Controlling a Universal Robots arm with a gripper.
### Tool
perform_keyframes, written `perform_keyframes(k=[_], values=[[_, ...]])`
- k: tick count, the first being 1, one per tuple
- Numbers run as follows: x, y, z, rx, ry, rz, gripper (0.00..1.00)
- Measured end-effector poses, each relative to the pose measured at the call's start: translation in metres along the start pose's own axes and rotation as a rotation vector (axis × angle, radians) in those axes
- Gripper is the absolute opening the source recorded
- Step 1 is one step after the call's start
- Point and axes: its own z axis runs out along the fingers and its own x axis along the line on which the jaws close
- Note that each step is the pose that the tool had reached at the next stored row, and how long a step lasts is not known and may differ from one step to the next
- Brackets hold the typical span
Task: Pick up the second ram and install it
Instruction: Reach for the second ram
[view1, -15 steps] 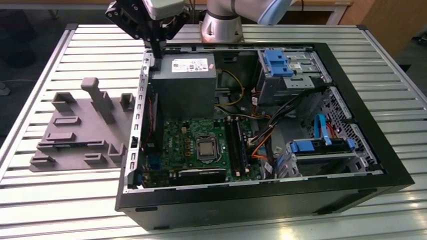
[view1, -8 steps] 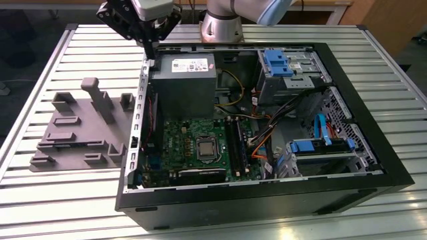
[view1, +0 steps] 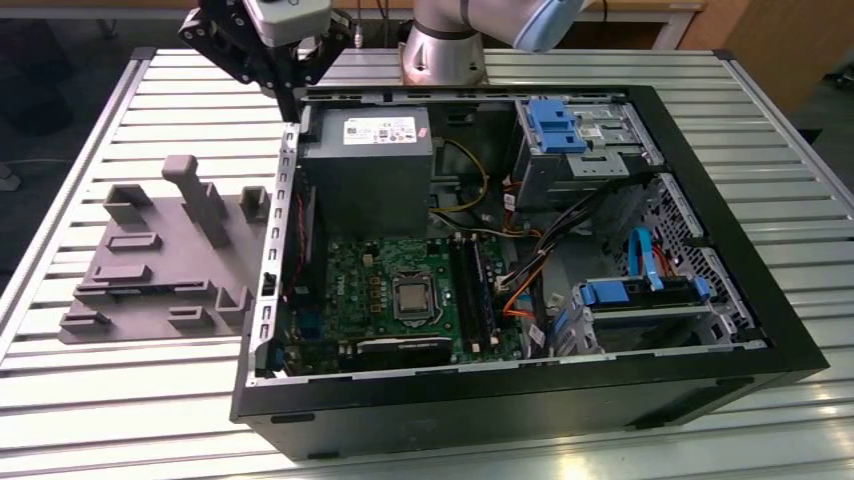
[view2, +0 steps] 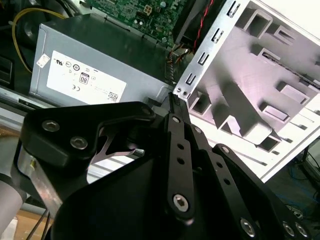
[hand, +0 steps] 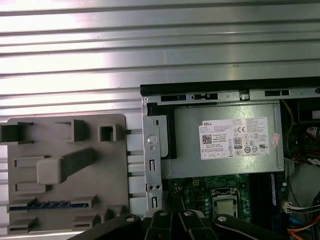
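The second ram (hand: 50, 205) is a thin dark blue strip standing on edge in a holder of the grey fixture plate (hand: 115, 150), which lies on the table beside the open computer case (view1: 747, 370). My black gripper (view1: 288, 104) hangs above the far corner of the case on the exterior view's left, over the edge next to the power supply (view1: 363, 160). Its fingers meet in a point with nothing between them. In the second wrist view the gripper (view2: 175, 97) ends just over the case's metal corner bracket (view2: 200, 65). The ram lies well away from the gripper, toward the near end of the plate.
Inside the case are the green motherboard (view1: 354, 290), long black memory slots (view1: 474, 290), blue drive brackets (view1: 554, 125) and loose cables (view1: 527, 285). A tall grey post (view1: 200, 200) rises from the fixture plate (view1: 147, 220). The slatted metal table (view1: 120, 390) surrounds everything.
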Motion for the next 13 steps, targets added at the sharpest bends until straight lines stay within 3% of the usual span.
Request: perform_keyframes(k=[13], values=[[0.0062, -0.0005, -0.0001, 0.0000, 0.0000, 0.000, 0.11]])
